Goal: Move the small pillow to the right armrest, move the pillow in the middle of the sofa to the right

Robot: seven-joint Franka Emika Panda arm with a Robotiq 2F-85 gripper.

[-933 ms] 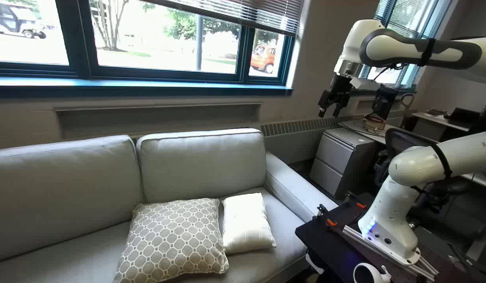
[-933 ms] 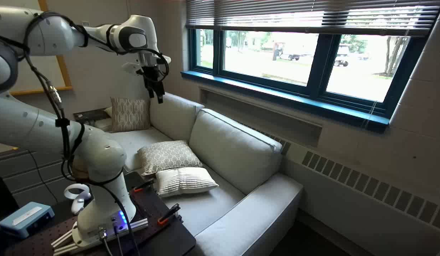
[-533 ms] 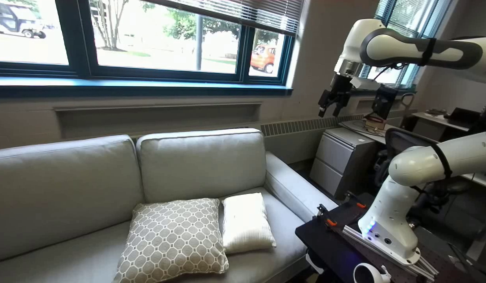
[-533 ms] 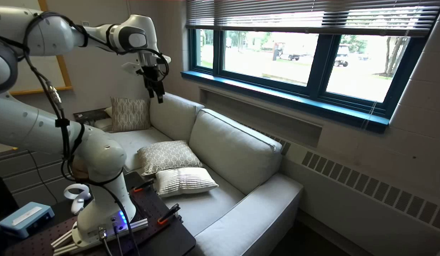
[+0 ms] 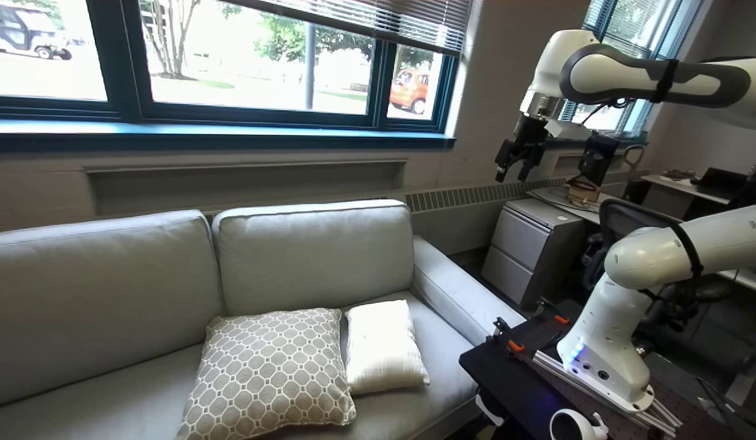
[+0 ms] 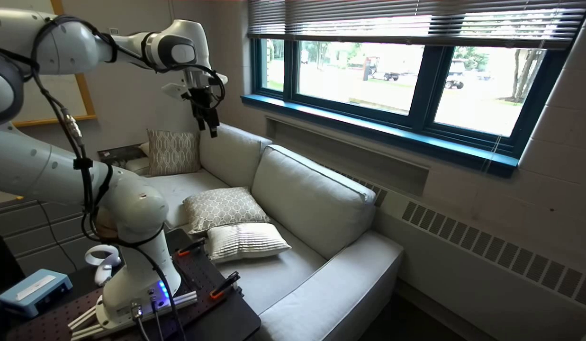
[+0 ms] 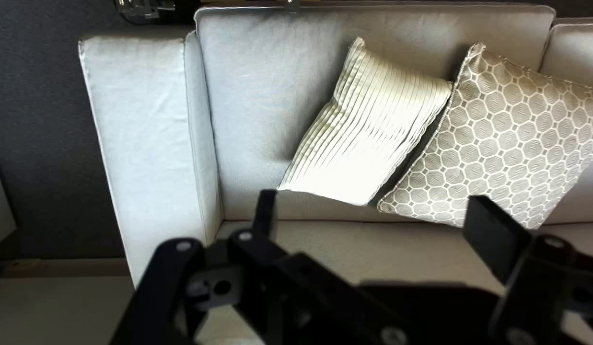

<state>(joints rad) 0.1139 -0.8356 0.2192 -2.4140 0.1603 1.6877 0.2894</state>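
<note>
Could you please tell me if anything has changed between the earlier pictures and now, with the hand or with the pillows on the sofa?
Nothing visibly changed: nothing moved, and nothing was taken hold of or let go. The open hand is still raised and holds nothing; the small pillow and the middle pillow still lie side by side on the sofa.

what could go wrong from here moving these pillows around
The small pillow lies close beside the patterned pillow, so the open gripper might catch both. The right armrest has a fairly narrow top, so the small pillow could slide off. The clamps at the table edge stand near the sofa, so a low swing might snag one.
</note>
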